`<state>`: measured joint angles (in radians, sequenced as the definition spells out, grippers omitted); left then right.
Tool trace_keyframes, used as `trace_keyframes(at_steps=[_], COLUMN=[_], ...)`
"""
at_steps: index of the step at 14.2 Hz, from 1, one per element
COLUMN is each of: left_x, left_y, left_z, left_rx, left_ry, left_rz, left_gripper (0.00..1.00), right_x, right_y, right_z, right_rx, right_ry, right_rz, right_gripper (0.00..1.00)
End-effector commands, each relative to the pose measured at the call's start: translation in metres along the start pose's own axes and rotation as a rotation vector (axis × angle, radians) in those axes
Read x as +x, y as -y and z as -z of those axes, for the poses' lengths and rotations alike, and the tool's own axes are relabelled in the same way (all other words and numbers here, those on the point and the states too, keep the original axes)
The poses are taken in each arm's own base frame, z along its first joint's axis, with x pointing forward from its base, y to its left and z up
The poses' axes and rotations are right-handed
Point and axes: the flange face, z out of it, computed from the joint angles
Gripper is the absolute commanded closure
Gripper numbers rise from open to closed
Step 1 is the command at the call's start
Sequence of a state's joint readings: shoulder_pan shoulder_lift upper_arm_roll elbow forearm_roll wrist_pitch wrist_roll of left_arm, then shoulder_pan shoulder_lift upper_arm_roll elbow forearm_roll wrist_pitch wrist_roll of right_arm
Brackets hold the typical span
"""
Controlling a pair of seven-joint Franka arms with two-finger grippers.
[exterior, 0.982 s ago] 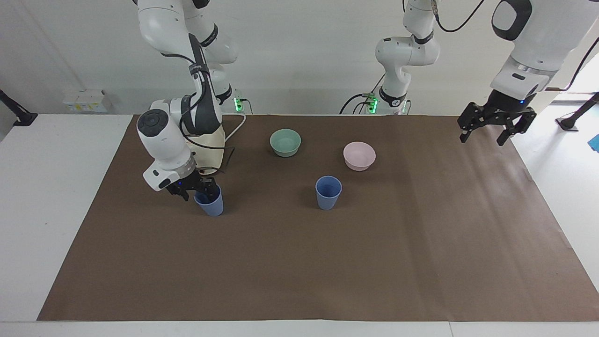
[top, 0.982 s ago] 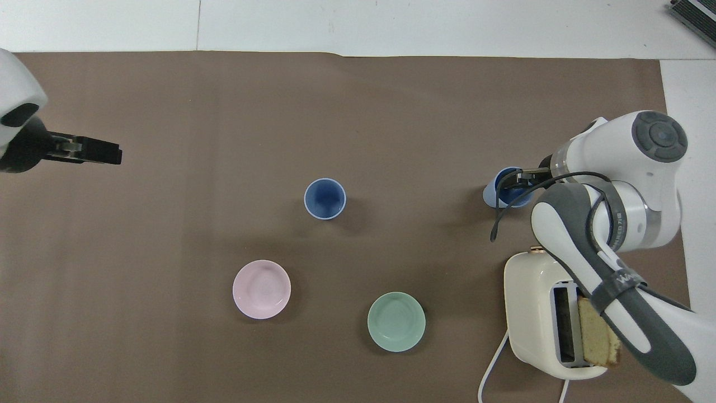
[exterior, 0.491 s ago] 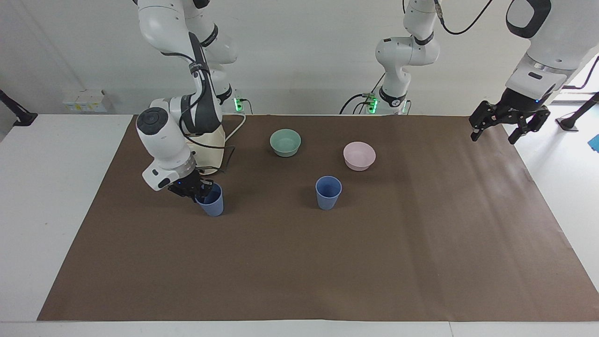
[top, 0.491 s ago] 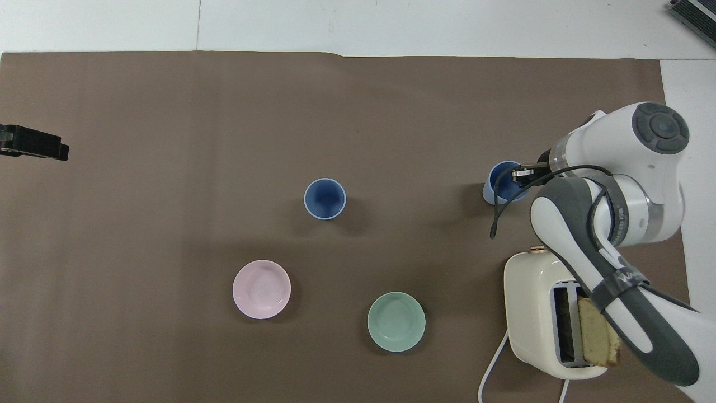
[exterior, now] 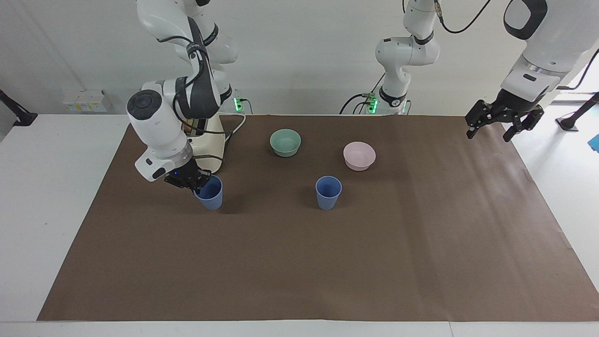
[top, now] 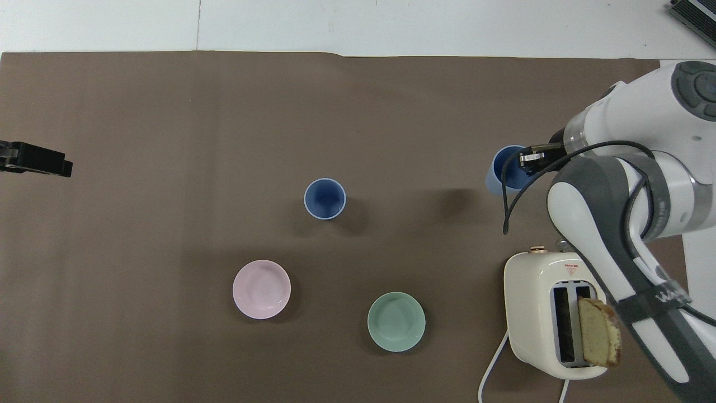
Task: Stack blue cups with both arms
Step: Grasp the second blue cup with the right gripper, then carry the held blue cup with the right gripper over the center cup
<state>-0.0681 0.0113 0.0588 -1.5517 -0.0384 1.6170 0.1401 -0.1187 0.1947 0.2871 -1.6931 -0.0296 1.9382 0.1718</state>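
Note:
One blue cup (exterior: 328, 192) stands upright near the middle of the brown mat; it also shows in the overhead view (top: 325, 198). My right gripper (exterior: 197, 183) is shut on the rim of the second blue cup (exterior: 210, 193) and holds it a little above the mat, tilted slightly, with its shadow apart from it. In the overhead view this gripper (top: 529, 159) and its cup (top: 504, 174) are over the mat at the right arm's end, farther from the robots than the toaster. My left gripper (exterior: 492, 128) is open and empty, raised over the mat's edge at the left arm's end, and shows in the overhead view (top: 39, 160).
A teal-green bowl (exterior: 285, 142) (top: 396, 322) and a pink bowl (exterior: 359, 156) (top: 262, 289) sit nearer to the robots than the standing cup. A cream toaster (top: 531, 313) with a bread slice (top: 599, 339) stands at the right arm's end.
My right gripper has lifted its blue cup off the mat and carried it slightly up and away from the toaster. My left gripper has drawn back toward the mat's edge.

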Motion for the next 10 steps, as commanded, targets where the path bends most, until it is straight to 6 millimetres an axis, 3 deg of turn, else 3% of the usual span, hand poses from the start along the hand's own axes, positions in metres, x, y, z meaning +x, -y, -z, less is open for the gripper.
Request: trace_keyframes(at_steps=[1,3,5,6,8,10], left_x=[-0.013,-0.013,-0.014,-0.015,-0.015,-0.015], left_y=[0.001,0.001,0.001,0.001,0.001,0.003], left_z=[0.001,0.0,0.0,0.0,0.0,0.0], left_rx=[0.011,0.011,0.01,0.01,0.014,0.042], left_ry=[0.006,0.006,0.015,0.019,0.019,0.021], left_rz=[0.019,0.026,0.028,0.031,0.045,0.042], left_gripper=[0.0,0.0,0.0,0.0,0.0,0.0], right_x=[-0.001,-0.004,-0.017,-0.022,-0.036,-0.035], right_y=[0.062,0.096,0.151,0.167,0.215,0.252], right_z=[0.034,0.045,0.051,0.056,0.057,0.052], right_rx=[0.011,0.012,0.028,0.04,0.067,0.098], right_ry=[-0.02,-0.001,-0.019,-0.029,-0.044,-0.047], right_rz=[-0.061,-0.118,-0.16,-0.168,-0.153,-0.176], right_gripper=[1.0,1.0,1.0,1.0,1.0,1.0])
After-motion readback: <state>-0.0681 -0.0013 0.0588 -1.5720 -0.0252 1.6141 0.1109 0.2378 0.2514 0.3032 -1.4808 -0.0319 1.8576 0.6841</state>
